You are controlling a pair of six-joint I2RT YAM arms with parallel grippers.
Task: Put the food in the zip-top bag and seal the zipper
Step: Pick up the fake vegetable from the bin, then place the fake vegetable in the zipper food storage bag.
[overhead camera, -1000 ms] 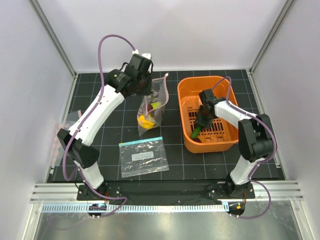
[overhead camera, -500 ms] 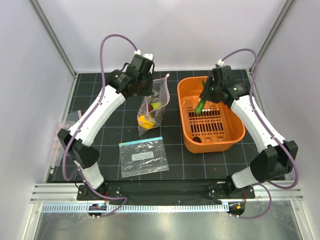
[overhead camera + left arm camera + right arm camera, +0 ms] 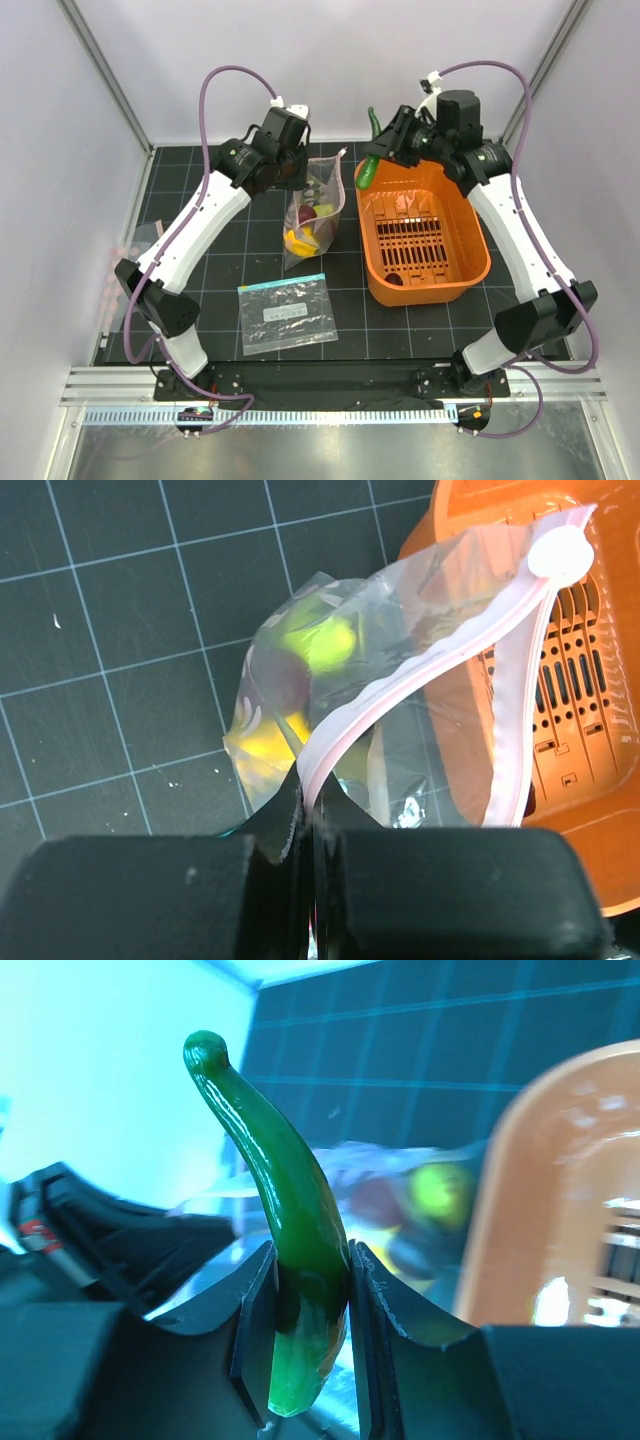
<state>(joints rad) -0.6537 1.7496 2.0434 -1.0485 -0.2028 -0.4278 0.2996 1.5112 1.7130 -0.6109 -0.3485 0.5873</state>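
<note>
The clear zip-top bag (image 3: pixel 315 212) stands on the mat with its pink zipper (image 3: pixel 420 665) mouth open. My left gripper (image 3: pixel 298 172) is shut on the near zipper strip and holds the bag up. Inside show the yellow pepper (image 3: pixel 262 742), the green round fruit (image 3: pixel 320 645) and the dark maroon piece (image 3: pixel 325 210). My right gripper (image 3: pixel 385 152) is shut on the slim green chili (image 3: pixel 288 1210), held in the air just right of the bag's mouth, over the left rim of the orange basket (image 3: pixel 455 285). The chili also shows in the top view (image 3: pixel 370 168).
A second clear bag with a teal strip and white label (image 3: pixel 287 313) lies flat in front of the zip-top bag. The orange basket stands right of the bag, with one small dark thing (image 3: pixel 397 279) at its near left corner. White walls enclose the mat.
My right gripper has lifted the green chili out of the basket and carried it up and left, to beside the bag's mouth. The left gripper keeps its hold on the bag.
</note>
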